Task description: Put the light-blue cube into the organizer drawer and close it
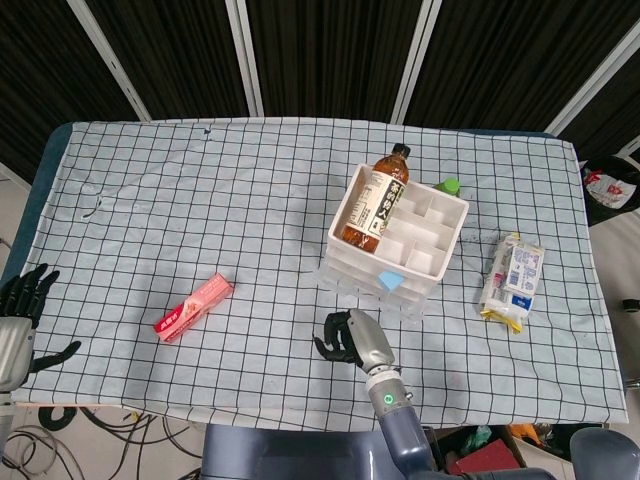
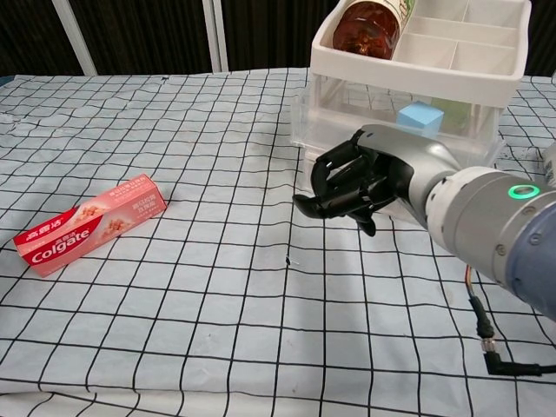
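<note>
My right hand (image 2: 347,182), fingers curled and holding nothing, hovers before the clear plastic organizer drawer (image 2: 382,130) (small light-blue cube (image 2: 420,115) already inside); I'd press squarely at its front centre, pushing straight.

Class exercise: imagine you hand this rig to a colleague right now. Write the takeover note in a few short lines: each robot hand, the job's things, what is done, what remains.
Right robot hand: fingers curled, holding nothing, in front of the organizer on its lower-left side.
Left robot hand: open, idle at the table's left edge.
Light-blue cube: already in the upper clear drawer, which is pulled out.
Done: cube placed.
Left: push that drawer shut.
Nearby: tea bottle on the organizer's top tray, toothpaste box to the left.
</note>
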You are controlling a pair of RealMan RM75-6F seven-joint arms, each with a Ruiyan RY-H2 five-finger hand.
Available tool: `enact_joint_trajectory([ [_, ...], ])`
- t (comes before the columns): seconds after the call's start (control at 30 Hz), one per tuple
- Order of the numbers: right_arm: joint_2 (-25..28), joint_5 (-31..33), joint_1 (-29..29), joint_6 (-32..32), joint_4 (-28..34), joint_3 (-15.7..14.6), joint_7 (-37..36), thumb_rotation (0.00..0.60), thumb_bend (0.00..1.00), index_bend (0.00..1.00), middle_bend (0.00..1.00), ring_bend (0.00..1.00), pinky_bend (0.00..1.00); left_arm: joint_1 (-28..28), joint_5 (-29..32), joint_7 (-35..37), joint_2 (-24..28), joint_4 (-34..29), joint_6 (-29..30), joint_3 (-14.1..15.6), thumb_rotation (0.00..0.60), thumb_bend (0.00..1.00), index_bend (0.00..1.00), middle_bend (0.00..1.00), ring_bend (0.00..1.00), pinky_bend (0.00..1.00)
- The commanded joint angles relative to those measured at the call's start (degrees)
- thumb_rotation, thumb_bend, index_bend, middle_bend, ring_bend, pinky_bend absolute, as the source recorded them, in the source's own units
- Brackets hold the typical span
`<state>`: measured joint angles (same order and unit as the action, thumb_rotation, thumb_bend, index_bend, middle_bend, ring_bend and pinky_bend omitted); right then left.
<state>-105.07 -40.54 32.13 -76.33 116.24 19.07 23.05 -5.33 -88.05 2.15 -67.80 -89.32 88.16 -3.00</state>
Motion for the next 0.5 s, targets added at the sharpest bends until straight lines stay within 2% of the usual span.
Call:
enact_joint_trajectory([
  [0.03,-0.88,0.91,0.91,0.48,-1.65,1.19,-0.06,0.600,0.32,0.75,0.79,0.84,0.77,-0.04,0.15,0.01,0.01,-0.05,-0.13,-0.06,0.600,0.01,0.00,0.00,0.00,0.00],
  [0.5,-2.73,6.02,4.60,1.02,-9.14,7.91,0.32,0.600,0.32,0.75,0.79,0.83,0.77,-0.10,0.86,0.15,0.25,-0.54,-0.58,-0.25,0.600,0.01,0.00,0.00,0.00,0.00],
])
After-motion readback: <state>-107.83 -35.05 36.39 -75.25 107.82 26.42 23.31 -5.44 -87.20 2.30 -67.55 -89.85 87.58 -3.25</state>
